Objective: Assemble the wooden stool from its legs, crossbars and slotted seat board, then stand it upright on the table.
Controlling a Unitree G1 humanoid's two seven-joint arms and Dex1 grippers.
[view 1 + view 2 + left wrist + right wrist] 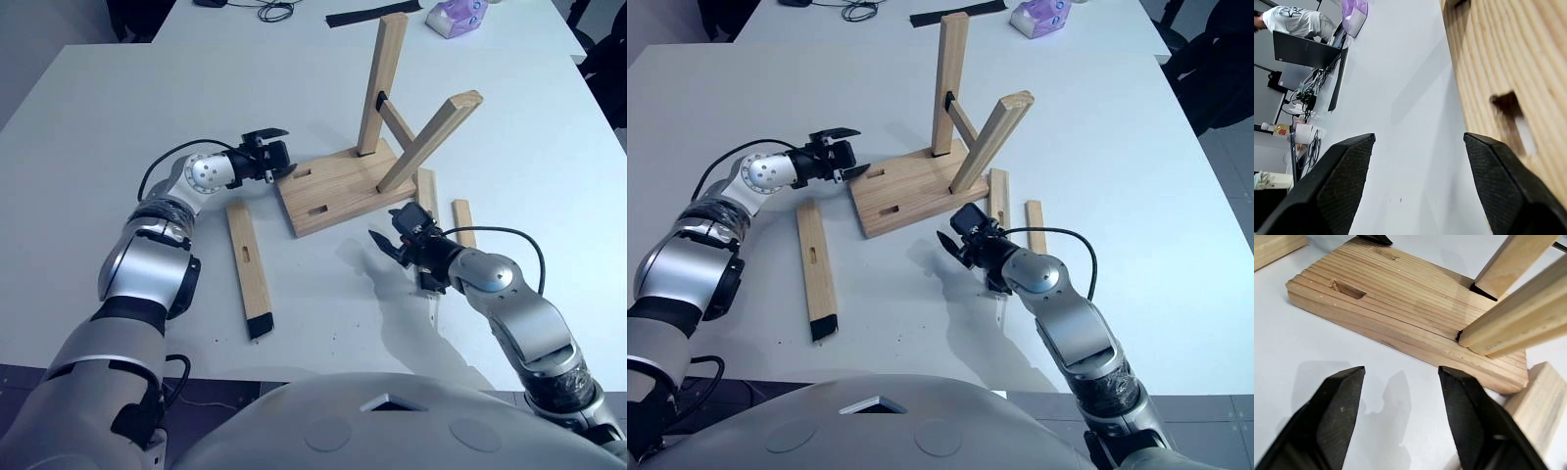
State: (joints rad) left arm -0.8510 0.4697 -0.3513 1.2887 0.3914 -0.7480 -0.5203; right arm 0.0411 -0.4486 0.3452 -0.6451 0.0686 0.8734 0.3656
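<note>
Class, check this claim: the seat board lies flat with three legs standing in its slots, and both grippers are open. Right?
Wrong count: the left eye view shows two legs standing in the seat board, not three. The board does lie flat, and the left gripper and right gripper are open.

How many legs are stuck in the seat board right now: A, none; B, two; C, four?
B: an upright leg and a leaning leg stand in the board.
</note>
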